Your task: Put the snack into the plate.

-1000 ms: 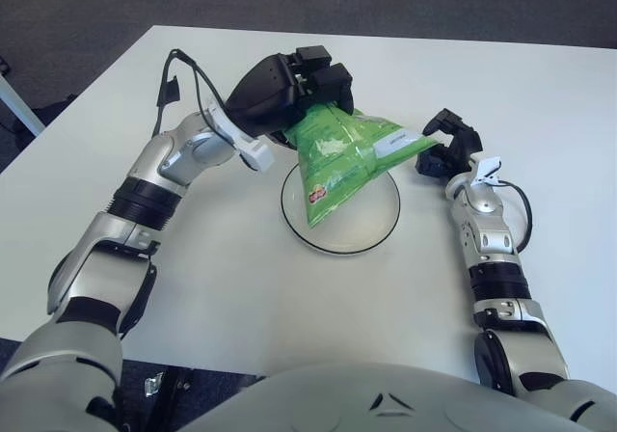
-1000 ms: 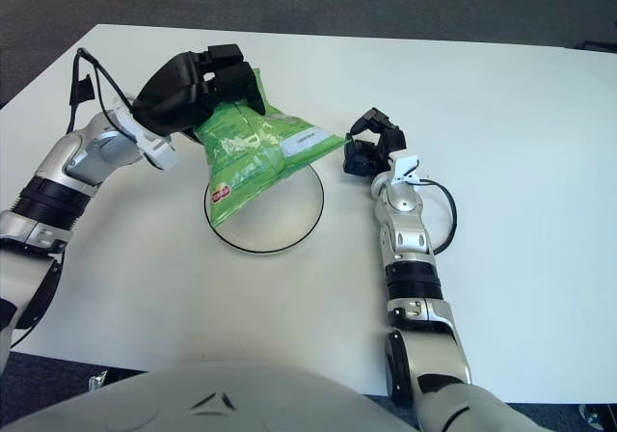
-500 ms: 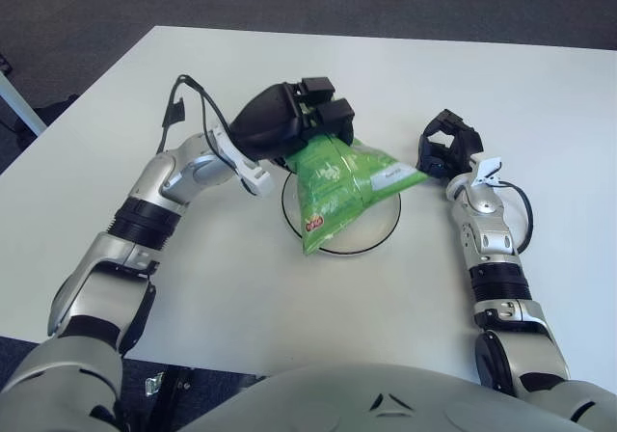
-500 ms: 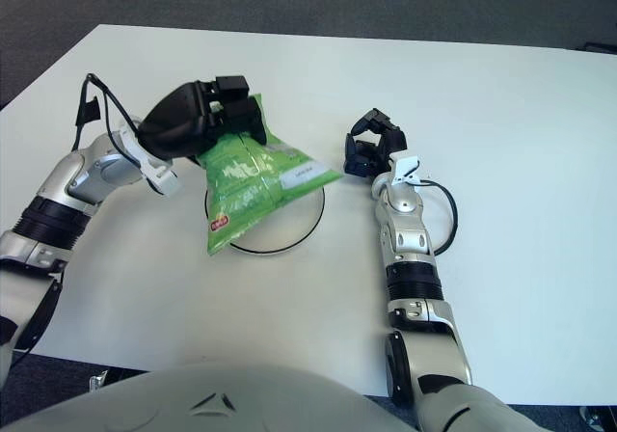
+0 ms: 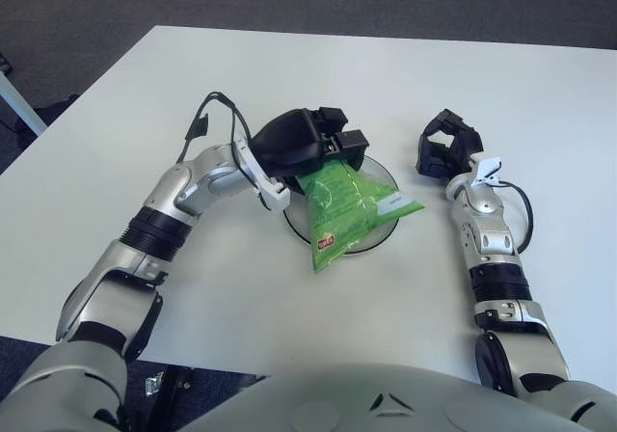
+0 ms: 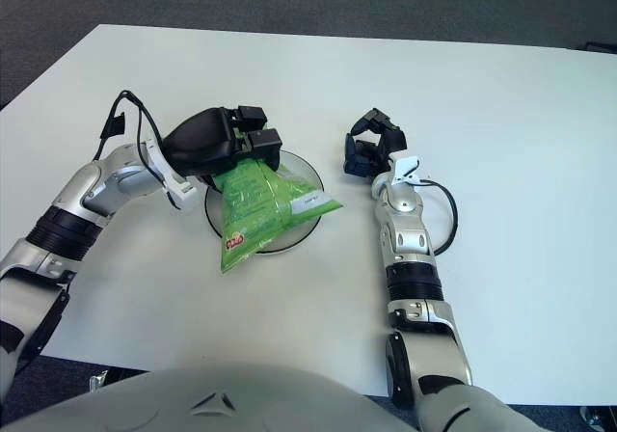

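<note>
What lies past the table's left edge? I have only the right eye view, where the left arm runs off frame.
Observer: The left eye view shows a slanted white bar beside the white table's left edge, over dark carpet.
Operator: And the elbow behind the left hand, whose fingers grip the green snack bag on the round glass plate?
Observer: There the left elbow shows whole, above the table near its front edge. The right hand shows right of the plate.
</note>
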Available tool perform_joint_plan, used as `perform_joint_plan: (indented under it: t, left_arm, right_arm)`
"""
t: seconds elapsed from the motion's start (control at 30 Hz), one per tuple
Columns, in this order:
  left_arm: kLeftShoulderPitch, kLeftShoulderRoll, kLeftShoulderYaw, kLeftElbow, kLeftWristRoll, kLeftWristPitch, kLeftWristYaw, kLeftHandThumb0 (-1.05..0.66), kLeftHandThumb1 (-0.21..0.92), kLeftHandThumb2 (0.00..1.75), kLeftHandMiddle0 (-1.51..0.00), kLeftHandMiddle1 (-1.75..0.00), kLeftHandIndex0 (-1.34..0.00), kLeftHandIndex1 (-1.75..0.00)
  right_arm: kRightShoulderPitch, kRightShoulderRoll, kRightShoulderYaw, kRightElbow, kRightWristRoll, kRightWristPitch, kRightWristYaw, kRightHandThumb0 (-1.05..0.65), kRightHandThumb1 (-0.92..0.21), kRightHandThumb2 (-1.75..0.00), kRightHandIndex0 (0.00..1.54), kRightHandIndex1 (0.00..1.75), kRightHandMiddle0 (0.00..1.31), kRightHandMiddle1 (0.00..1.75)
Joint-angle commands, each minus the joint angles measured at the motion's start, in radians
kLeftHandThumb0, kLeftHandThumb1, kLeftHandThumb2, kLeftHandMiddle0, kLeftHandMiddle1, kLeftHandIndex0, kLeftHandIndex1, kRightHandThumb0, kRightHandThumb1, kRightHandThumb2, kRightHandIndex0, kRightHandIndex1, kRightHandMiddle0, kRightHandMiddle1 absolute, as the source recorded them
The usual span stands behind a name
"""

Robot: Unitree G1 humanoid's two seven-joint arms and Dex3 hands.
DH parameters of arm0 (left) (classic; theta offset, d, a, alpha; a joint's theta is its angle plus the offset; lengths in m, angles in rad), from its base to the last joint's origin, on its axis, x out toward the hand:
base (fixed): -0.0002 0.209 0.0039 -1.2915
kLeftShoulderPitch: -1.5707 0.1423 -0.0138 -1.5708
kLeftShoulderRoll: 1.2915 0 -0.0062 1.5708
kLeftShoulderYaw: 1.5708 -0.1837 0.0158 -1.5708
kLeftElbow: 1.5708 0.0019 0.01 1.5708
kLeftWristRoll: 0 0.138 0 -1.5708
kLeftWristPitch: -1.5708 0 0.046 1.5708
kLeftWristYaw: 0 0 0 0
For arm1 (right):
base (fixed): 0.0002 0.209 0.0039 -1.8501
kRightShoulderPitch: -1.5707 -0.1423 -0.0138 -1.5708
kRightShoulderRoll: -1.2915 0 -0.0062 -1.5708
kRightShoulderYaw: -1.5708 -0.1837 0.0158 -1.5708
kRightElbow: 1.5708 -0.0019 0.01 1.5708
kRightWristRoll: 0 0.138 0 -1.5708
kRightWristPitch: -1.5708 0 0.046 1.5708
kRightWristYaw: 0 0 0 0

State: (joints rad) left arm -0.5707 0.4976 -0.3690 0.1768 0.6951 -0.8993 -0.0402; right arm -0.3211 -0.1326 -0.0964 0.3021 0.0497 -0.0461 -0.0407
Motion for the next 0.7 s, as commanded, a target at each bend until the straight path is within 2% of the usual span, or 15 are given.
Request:
perform_joint_plan:
  t: [0.0, 0.2, 0.5, 0.53, 0.67]
  left_arm:
    - [0.007, -0.002, -0.016, 0.028, 0.041, -0.006, 0.006, 0.00, 0.03, 1.65, -0.83, -1.74, -0.60, -1.75]
    - [0.004, -0.019, -0.029, 0.053, 0.074, -0.006, 0.024, -0.01, -0.05, 1.73, -0.88, -1.75, -0.68, -1.73]
    - [-0.005, -0.032, -0.054, 0.064, 0.159, 0.011, 0.076, -0.01, -0.11, 1.75, -0.91, -1.75, -0.78, -1.60]
    - [-0.005, -0.033, -0.057, 0.064, 0.168, 0.015, 0.079, -0.01, -0.02, 1.67, -0.81, -1.75, -0.73, -1.66]
    - [-0.012, -0.024, -0.067, 0.059, 0.200, 0.019, 0.094, -0.01, 0.15, 1.50, -0.63, -1.75, -0.61, -1.73]
  right_arm:
    - [0.084, 0.010, 0.011, 0.042, -0.016, 0.046, 0.008, -0.49, -0.30, -1.34, 1.27, 1.75, 0.63, 1.75]
    - [0.086, 0.011, 0.013, 0.036, -0.016, 0.048, 0.010, -0.49, -0.30, -1.34, 1.27, 1.75, 0.63, 1.75]
    - [0.089, 0.012, 0.017, 0.030, -0.018, 0.053, 0.007, -0.49, -0.30, -1.34, 1.28, 1.75, 0.63, 1.75]
    - [0.089, 0.012, 0.017, 0.029, -0.018, 0.054, 0.006, -0.49, -0.30, -1.34, 1.28, 1.75, 0.63, 1.75]
    - [0.091, 0.015, 0.018, 0.020, -0.018, 0.062, 0.004, -0.49, -0.30, -1.34, 1.27, 1.75, 0.63, 1.75]
